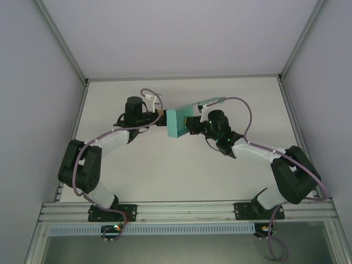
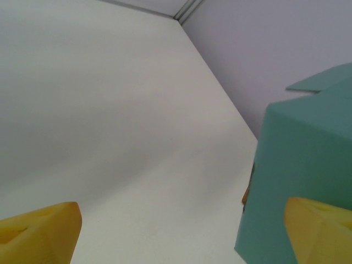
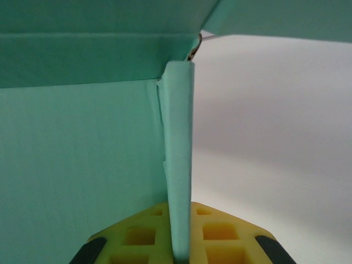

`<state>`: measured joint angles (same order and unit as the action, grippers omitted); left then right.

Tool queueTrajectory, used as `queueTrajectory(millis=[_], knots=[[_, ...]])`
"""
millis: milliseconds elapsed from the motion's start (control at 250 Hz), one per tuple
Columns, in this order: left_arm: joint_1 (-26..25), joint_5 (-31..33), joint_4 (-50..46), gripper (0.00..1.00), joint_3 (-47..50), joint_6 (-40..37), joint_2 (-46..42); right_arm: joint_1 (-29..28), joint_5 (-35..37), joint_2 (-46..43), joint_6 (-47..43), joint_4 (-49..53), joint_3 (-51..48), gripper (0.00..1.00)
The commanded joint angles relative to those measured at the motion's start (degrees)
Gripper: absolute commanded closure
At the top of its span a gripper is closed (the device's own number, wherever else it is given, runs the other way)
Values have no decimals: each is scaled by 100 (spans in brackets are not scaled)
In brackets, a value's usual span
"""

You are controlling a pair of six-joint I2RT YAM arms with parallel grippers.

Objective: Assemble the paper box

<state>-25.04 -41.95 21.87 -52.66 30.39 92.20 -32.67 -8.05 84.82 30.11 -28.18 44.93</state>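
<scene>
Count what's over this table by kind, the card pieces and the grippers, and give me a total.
Teal paper box: 1
Grippers: 2 (left gripper open beside the box, right gripper shut on one of its walls)
Total: 3

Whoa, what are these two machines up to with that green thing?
Two robot arms are putting together a teal paper box near the middle of the white table. The right arm has its jaws pinched shut on a folded card wall of the box. The left arm sits at the box's other side, jaws wide open, one yellow finger close by the box face but gripping nothing.
</scene>
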Motion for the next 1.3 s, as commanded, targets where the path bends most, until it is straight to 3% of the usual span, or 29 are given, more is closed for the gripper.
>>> queueTrajectory(millis=[0, 152, 355, 507, 647, 791, 966, 1130, 1206, 1294], knots=[[-376, -305, -333, 5, -82, -431, 120, -76, -239, -182, 248, -984, 286, 100], [-526, -326, -366, 6, -131, -495, 157, -83, -654, 12, 182, -851, 499, 100], [-585, -724, 183, 6, -145, -110, 184, -428, -136, 145, -1164, 12, 820, 100], [-608, -825, 226, 6, -251, -51, 115, -1029, 1144, 436, -2861, 1536, 1478, 100], [-661, -828, 107, 6, -306, -120, 79, -977, 1552, 559, -1887, 1377, 1447, 100], [-763, -746, -11, 6, -316, -203, 2, -749, 1925, 604, 22, 1755, 1720, 97], [-1029, -396, -141, 6, -292, -314, -201, -715, 2449, 562, 868, 2189, 2097, 96], [-1111, -78, -542, 5, -236, -500, -387, -684, 1996, 506, 274, 2148, 2114, 94], [-977, 681, -1141, 1, -213, -475, -570, -673, 2057, 332, -111, 2354, 1974, 95], [-680, 1784, -1935, 0, -62, -136, -819, -673, 2608, 16, -364, 2839, 1818, 97]])
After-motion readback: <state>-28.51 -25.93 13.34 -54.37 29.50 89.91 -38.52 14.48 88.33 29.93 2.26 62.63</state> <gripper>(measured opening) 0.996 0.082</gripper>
